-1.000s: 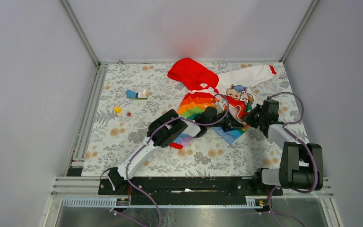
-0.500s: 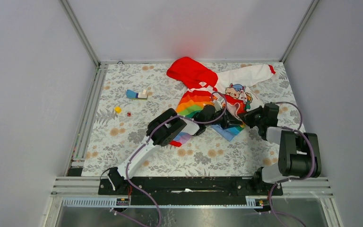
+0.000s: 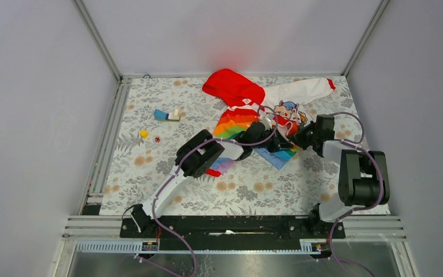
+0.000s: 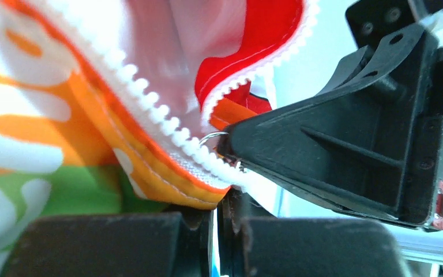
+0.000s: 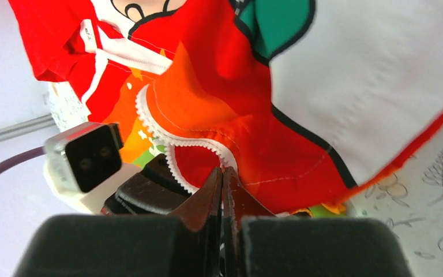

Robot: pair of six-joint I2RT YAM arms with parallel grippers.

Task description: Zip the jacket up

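White lettering [image 4: 11, 104] crosses the orange and green stripes of the jacket [image 3: 248, 115] just beyond the left hand [image 4: 216, 220], but it shows too close and too cropped to read. No brand or label can be made out. The left hand is closed, pinching the orange hem beside the white zipper teeth [image 4: 150, 109]. The right hand [image 5: 223, 174] meets it almost tip to tip, its fingers pressed together on the toothed edge of the red panel, with a small metal ring [image 4: 210, 137] at its tip. The red hood [image 3: 231, 88] lies farthest beyond both hands. The table [image 3: 150, 167] wears a grey floral cloth. A blue-and-white piece [image 3: 167, 115] and a yellow block [image 3: 143, 134] sit well off to the left hand's left. Pale grey walls [image 3: 219, 34] close it in.
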